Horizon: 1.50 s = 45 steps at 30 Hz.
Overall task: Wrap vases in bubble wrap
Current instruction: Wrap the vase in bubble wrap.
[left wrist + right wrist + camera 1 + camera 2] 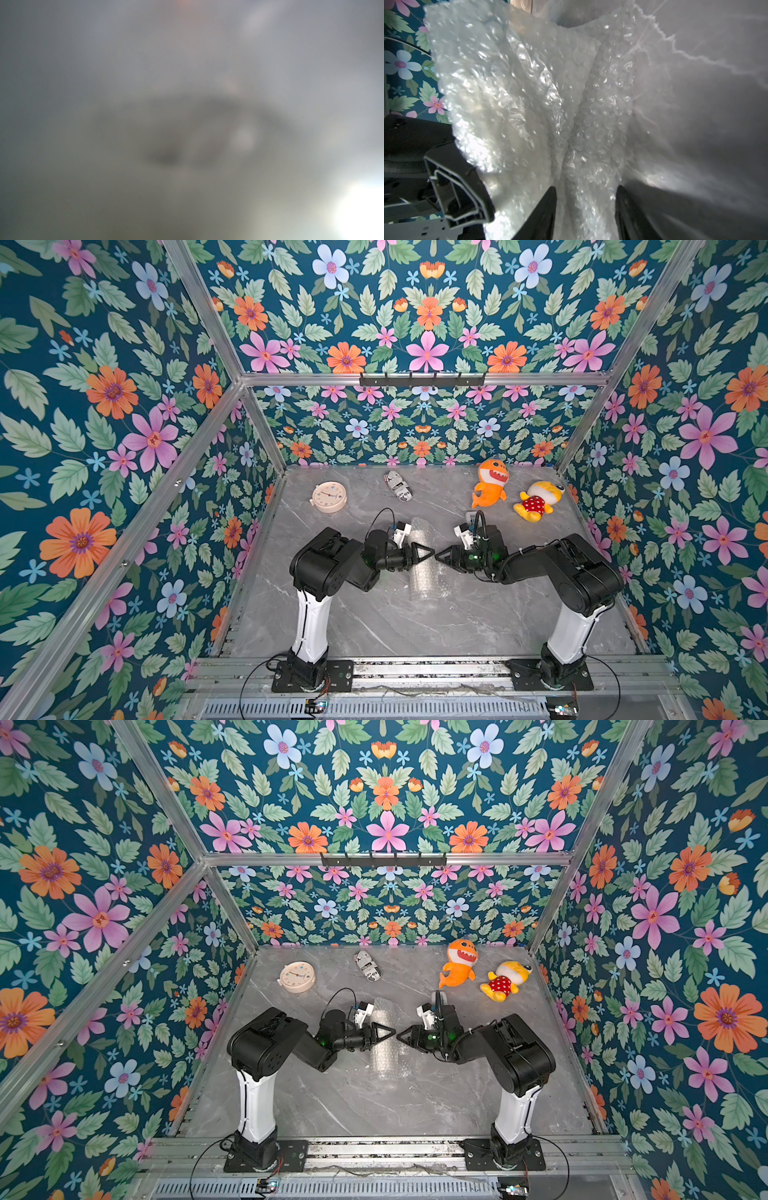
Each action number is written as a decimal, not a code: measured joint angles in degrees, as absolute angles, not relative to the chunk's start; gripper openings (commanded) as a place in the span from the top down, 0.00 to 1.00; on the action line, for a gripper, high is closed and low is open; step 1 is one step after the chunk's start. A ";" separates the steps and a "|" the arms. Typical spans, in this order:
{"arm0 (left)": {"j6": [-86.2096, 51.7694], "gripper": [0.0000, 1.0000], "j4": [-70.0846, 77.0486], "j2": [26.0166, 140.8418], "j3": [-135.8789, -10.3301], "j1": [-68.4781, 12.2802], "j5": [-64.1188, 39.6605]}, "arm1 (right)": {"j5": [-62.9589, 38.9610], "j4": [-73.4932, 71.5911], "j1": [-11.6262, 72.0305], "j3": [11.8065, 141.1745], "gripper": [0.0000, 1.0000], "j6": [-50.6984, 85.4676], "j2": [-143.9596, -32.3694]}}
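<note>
a: what lies nearest the camera?
b: bare grey tabletop (374, 626), then the two arms meeting mid-tabletop.
a: and the task's thing?
b: the bubble wrap (424, 572) lies there as a long roll. the vase is hidden, presumably inside it.
a: the hands?
b: the left hand (430, 551) is partly open over the roll's middle; whether it nips any film, i cannot tell. the right hand (586, 187) pinches a gathered ridge of wrap.
a: which step?
b: closing the last flap, by the look of it. the next move calls for drawing that ridge across and pressing it down without unrolling.
a: beyond?
b: a clock (328, 497) and plush toys (490, 483), well apart.
</note>
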<state>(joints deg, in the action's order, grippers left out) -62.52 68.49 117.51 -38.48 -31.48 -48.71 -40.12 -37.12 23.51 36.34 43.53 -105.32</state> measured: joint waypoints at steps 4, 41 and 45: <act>-63.11 0.67 69.49 117.49 -38.50 -31.35 -48.86 | -41.06 -40.18 23.73 35.92 0.57 45.04 -106.83; -49.87 0.61 40.23 111.20 -44.51 -31.03 -44.75 | -38.61 -33.04 24.97 35.83 1.00 44.27 -98.80; -49.12 0.62 38.76 111.13 -45.06 -31.00 -44.23 | -38.59 -31.48 25.12 36.10 0.98 43.77 -97.34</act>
<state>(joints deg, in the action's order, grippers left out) -49.12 38.76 111.13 -45.06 -31.00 -44.23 -38.59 -31.48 25.12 36.10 43.77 -97.34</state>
